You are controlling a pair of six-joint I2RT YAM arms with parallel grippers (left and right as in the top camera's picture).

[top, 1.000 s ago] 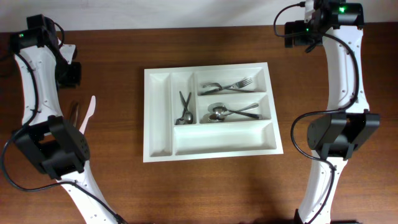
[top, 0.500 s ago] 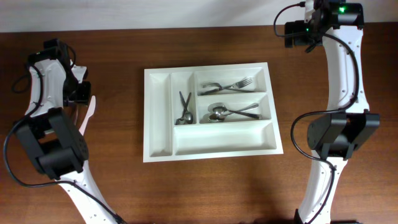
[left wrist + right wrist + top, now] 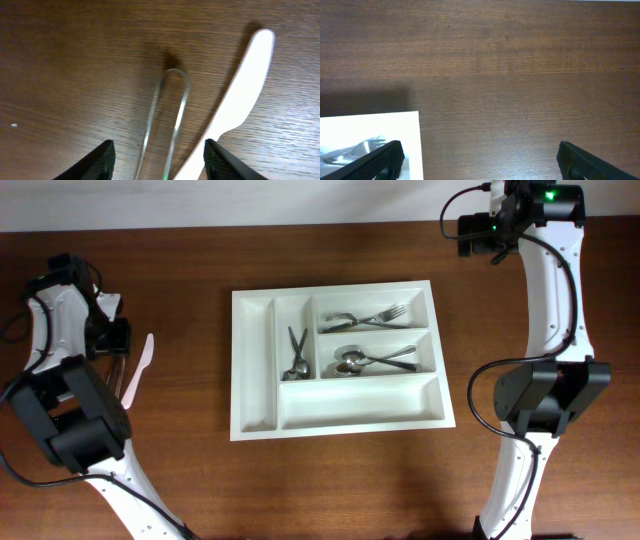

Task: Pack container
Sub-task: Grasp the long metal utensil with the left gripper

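Sitting mid-bench (image 3: 340, 480), the container (image 3: 256, 380) looks like light, stiff, slick plastic, best pinched at a rim wall if it must shift; metal cutlery (image 3: 365, 318) lies in three of its compartments. At its 9 o'clock the left gripper (image 3: 160, 157) hovers with jaws released and part open, straddling thin metal tongs (image 3: 174, 70), with a white plastic knife (image 3: 245, 85) just beside them at 3 o'clock. The right gripper (image 3: 480, 160), off at the container's 1 o'clock, has its jaws wide apart, grasping nothing.

White plastic container (image 3: 255, 380), shiny metal cutlery (image 3: 352, 362), matt wood table (image 3: 330, 480).
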